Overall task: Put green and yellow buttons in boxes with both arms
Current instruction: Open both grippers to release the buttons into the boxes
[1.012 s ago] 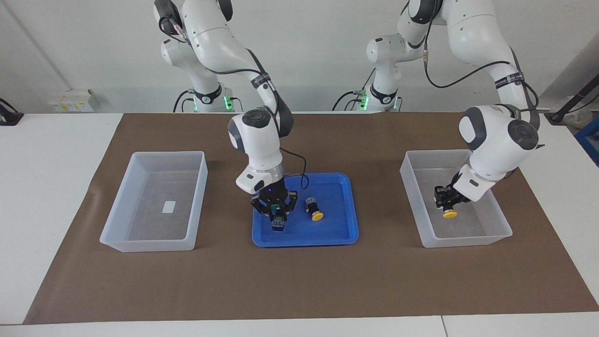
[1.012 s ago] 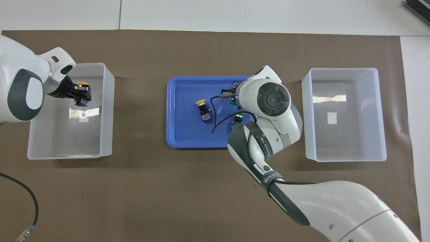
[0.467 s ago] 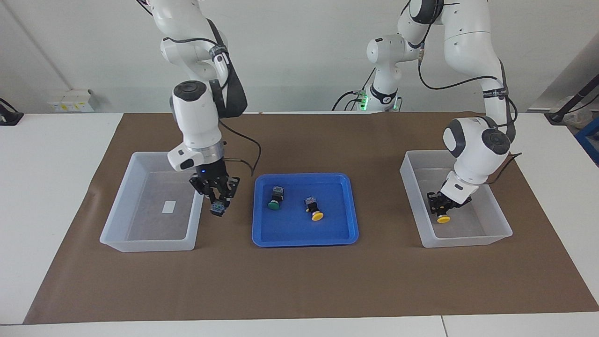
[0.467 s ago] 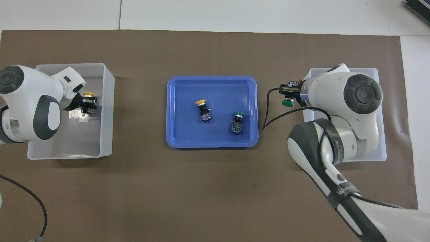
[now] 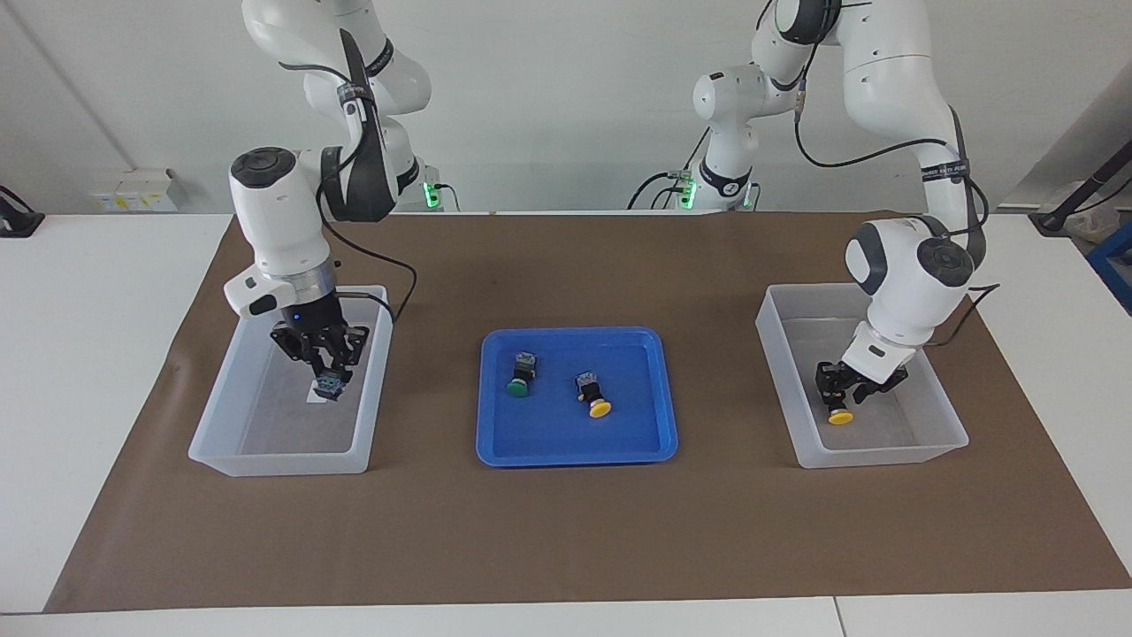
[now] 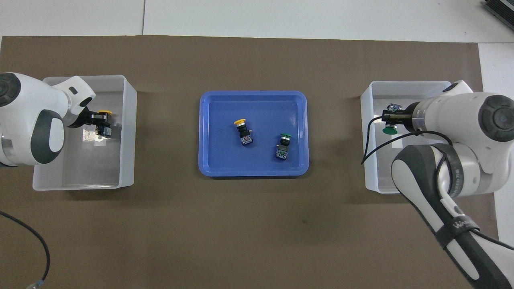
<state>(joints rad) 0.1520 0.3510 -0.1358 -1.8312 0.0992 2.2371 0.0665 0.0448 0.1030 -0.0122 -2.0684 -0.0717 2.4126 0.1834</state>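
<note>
Meanwhile, on a brown-matted white worktop [image 5: 106, 354] before a pale wall, the right pincer [image 5: 325, 379] grips a green button [image 6: 390, 130] over one box [image 5: 221, 416]; the left pincer's [image 5: 842, 400] state over the other box [image 5: 778, 372], at a yellow button [image 5: 840, 416], is unclear.

Our right arm descends from its base in a high bend, wrist turned almost straight down, and our right end effector [image 5: 329, 382] hangs low with its fingertips pinched together around a small part. Our left arm loops up from its base, elbow out toward its own end of the worktop, forearm dropping to a wrist canted inward. Our left end effector [image 5: 838, 400] points down at a slant with something between its fingers; we cannot tell whether those fingers grip it.
</note>
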